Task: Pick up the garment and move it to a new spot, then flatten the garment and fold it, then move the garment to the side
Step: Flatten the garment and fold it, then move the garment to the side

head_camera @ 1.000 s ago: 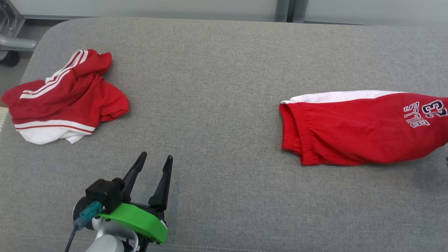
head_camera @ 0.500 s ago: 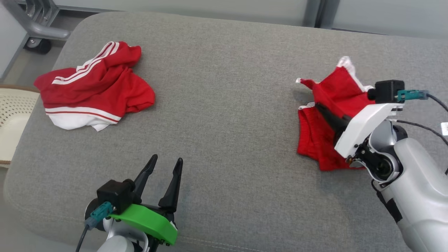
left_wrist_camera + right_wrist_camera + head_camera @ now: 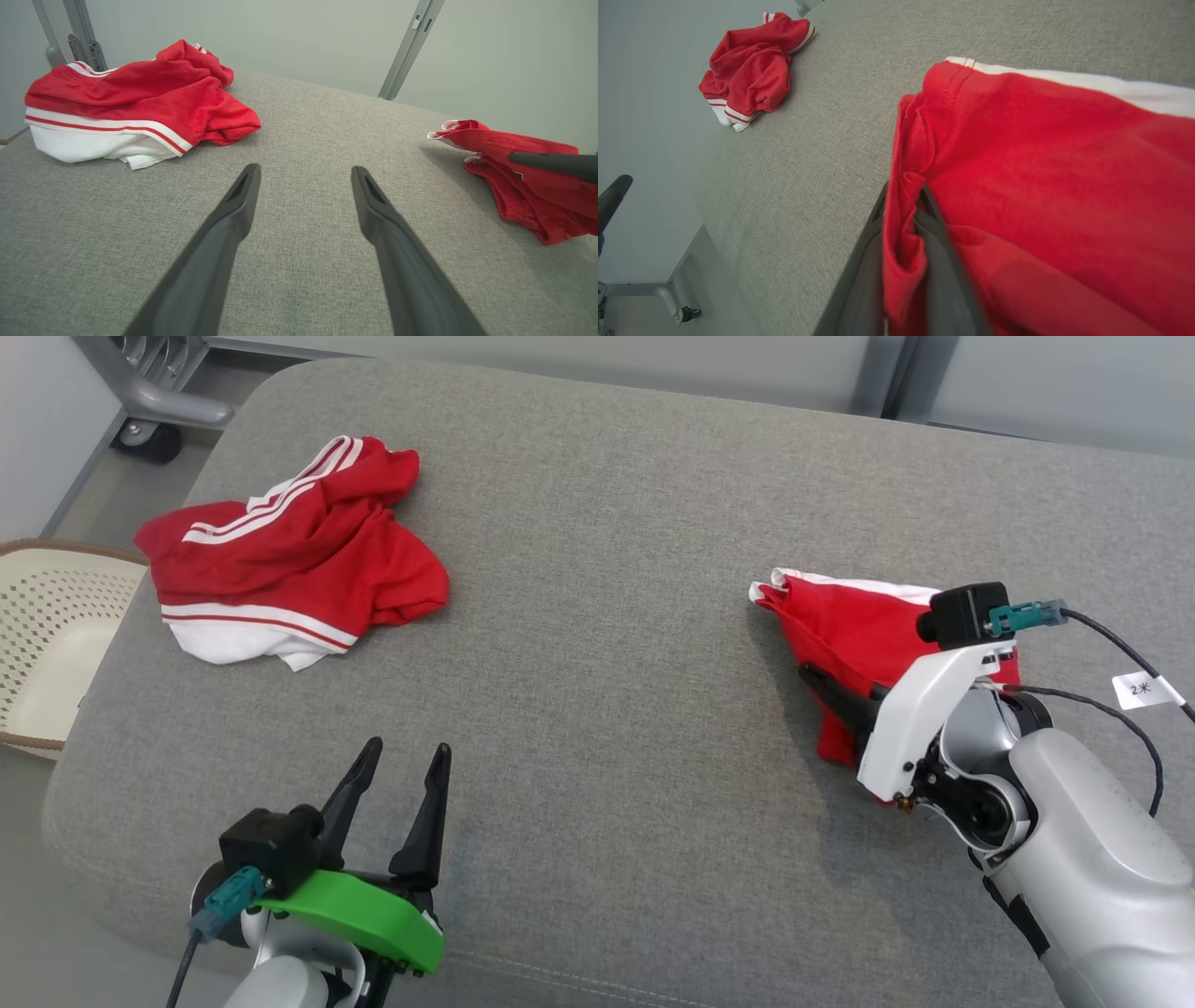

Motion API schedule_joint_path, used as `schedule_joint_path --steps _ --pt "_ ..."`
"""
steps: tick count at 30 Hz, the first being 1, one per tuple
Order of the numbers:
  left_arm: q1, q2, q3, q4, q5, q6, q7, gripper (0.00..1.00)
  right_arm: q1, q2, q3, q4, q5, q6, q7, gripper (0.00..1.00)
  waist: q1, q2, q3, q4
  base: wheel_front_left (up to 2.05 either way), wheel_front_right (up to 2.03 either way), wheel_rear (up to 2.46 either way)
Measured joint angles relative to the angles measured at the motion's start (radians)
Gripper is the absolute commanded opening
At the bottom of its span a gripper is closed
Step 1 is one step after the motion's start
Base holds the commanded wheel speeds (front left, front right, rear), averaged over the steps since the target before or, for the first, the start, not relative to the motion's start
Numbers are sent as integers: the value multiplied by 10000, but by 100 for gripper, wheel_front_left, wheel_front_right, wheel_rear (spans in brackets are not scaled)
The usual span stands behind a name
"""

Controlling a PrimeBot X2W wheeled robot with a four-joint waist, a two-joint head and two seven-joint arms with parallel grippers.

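Nearest to you, the left gripper [image 3: 408, 747] hovers low over the front part of the grey cushion [image 3: 607, 569]. Its two fingers are spread wide and there is nothing between them. I judge it is parked there on purpose, free and idle while the right gripper does the folding. A little further in, on your right side, the right gripper [image 3: 810, 674] is closed narrow on the garment [image 3: 859, 625], the red shorts with a white side stripe. In the right wrist view you see one fold of the red cloth pinched tightly between the two dark fingers, near a hemmed edge. Because the grip is on an edge and not on the middle, the cloth hangs from the fingers like a small tent, and its lower layers seem to rest on the cushion, though I cannot tell this for certain. So the garment is now on the right half of the cushion, bunched, held by one claw only; my judgement is that you are in the folding step and the flattening is already done. Farther away, at the far left, a second red garment [image 3: 299, 560] with white bands lies crumpled, well apart from the held one, so the wide middle is free. Beside the cushion's left edge stands a pale basket [image 3: 47, 635], and beyond the corner a metal frame [image 3: 149, 406] on a wheel.
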Motion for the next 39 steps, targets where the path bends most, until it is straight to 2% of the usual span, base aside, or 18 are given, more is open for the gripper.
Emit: schedule_joint_path --steps 1,2,3,9,13,19,26,30,33,34,35,39 --pt "1 35 40 0 -2 2 0 100 0 2 35 -27 -71 0 12 24 0 0 -5 -43 0 0 0" --pt "10 52 75 0 -8 2 0 100 0 2 50 -50 -92 0 12 70 0 -1 -10 -92 0 0 0" --pt "11 52 88 0 -12 2 -2 100 0 -6 54 -67 -94 0 12 100 0 0 -16 -147 0 0 0" --pt "22 52 167 -38 -12 2 0 100 58 -65 -67 -491 -67 0 -19 100 0 0 -52 -440 0 0 0" --pt "32 96 299 -75 -12 2 -2 100 319 -391 -639 -947 54 -52 -267 100 0 0 -72 -673 0 0 0" --pt "38 121 234 -219 6 2 0 100 1088 -1053 -2080 -662 667 -830 -525 100 1 0 -41 -1003 0 0 0" --pt "35 148 173 -322 113 -2 -2 100 1552 -345 -2326 -132 1532 -922 -579 100 0 0 163 -1056 0 0 0" --pt "22 136 -10 -347 207 -71 0 100 1546 -318 -2493 113 1661 -1074 -593 100 1 0 266 -971 0 0 0" --pt "-22 123 -56 -360 267 -132 2 100 1510 -305 -2577 280 1833 -1066 -577 100 1 0 344 -853 0 0 0" --pt "-35 117 -61 -359 267 -136 2 100 1473 -295 -2579 303 1898 -1039 -545 40 0 0 368 -807 0 0 0" --pt "-44 104 -69 -359 267 -150 2 100 1432 -301 -2579 307 1921 -991 -485 0 1 0 390 -759 0 0 0" --pt "-168 50 -86 -366 267 -157 2 100 1244 -631 -2378 293 1881 -761 -146 0 0 0 479 -555 0 0 0"
